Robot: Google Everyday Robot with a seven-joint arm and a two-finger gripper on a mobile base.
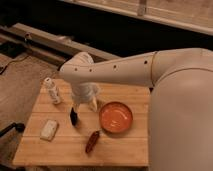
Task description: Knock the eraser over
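Note:
A small dark block (74,117), which I take for the eraser, stands upright on the wooden table (120,145) left of centre. My gripper (83,106) hangs from the white arm (125,70) above and to the right of the block. I cannot tell whether it touches the block.
A white bottle (52,90) stands at the table's back left. A flat white pad (48,129) lies at the front left. An orange bowl (116,116) sits right of the gripper. A brown oblong object (92,141) lies in front of the bowl.

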